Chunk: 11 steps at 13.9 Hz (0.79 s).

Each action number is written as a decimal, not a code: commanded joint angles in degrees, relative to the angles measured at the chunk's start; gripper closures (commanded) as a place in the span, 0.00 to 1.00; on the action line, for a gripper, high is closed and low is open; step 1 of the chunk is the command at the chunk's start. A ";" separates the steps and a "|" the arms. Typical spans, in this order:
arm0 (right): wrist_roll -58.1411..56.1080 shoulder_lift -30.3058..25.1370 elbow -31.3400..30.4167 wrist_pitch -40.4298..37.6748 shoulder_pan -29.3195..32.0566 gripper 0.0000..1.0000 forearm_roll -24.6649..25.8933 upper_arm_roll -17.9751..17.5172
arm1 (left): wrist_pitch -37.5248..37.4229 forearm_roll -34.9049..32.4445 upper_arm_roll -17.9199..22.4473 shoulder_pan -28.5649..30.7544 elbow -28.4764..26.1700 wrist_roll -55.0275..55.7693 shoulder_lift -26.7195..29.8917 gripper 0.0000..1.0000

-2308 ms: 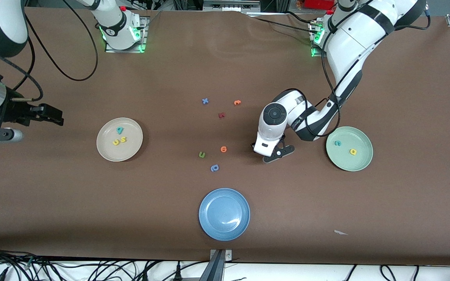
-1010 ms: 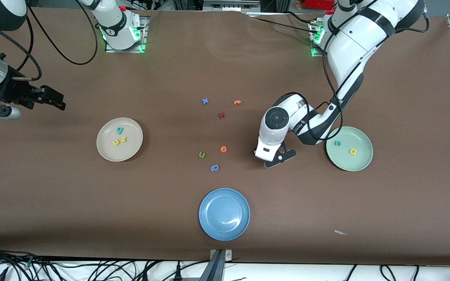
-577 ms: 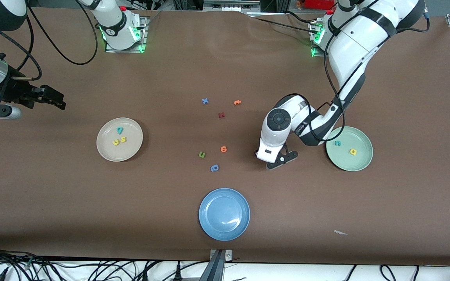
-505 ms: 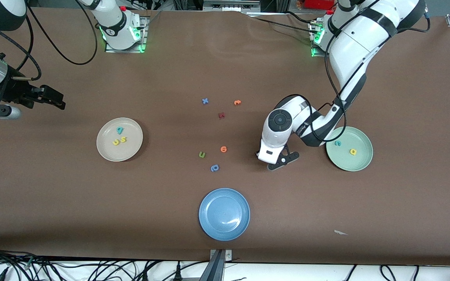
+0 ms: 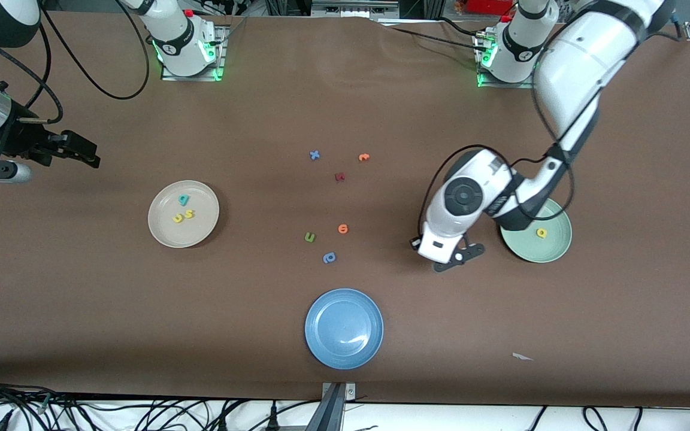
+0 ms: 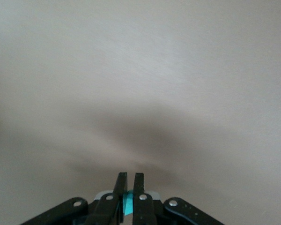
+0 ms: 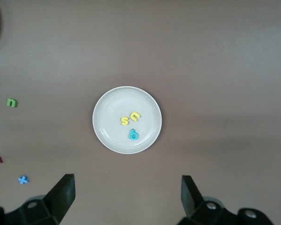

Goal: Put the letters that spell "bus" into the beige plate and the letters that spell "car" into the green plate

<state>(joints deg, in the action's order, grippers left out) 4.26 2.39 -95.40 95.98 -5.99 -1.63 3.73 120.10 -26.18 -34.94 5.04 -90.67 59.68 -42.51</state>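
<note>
Left gripper [image 6: 128, 197] is clamped on your thin teal letter [image 6: 127, 202], over bare table beside the green plate [image 5: 554, 251], where the yellow "a" [image 5: 541, 233] lies. Right gripper [image 5: 84, 157] waits with fingers apart; b, u, s sit in the beige plate [image 5: 201, 230].

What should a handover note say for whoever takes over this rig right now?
Left gripper: shut on a thin teal foam letter, above bare table beside the pale mint-green plate.
Right gripper: open, waiting high over bare table beside the round cream-beige plate.
Done: teal "b", yellow "u" and yellow "s" lie in the beige plate; yellow "a" lies in the green plate.
Hidden: the arm covers part of the green plate, so the "c" cannot be confirmed.
Left: drop the held letter into the green plate.
</note>
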 commanded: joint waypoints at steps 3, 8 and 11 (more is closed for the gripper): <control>0.40 0.16 0.48 -0.80 0.80 0.00 -0.04 -0.65 | -12.33 1.66 -3.65 14.88 -1.87 -26.23 3.93 1.00; 0.31 0.16 0.48 -0.80 0.89 0.00 -0.04 -0.56 | -12.35 -0.53 -3.12 25.62 -5.03 -42.97 3.14 1.00; 0.31 0.24 0.48 -0.80 0.89 0.00 -0.04 -0.56 | -12.35 -0.80 -2.95 26.08 -6.53 -43.16 1.82 0.93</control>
<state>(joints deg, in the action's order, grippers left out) 4.26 2.47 -95.40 95.94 -5.86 -1.63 3.74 108.00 -25.92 -37.36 31.37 -95.89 17.24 -40.57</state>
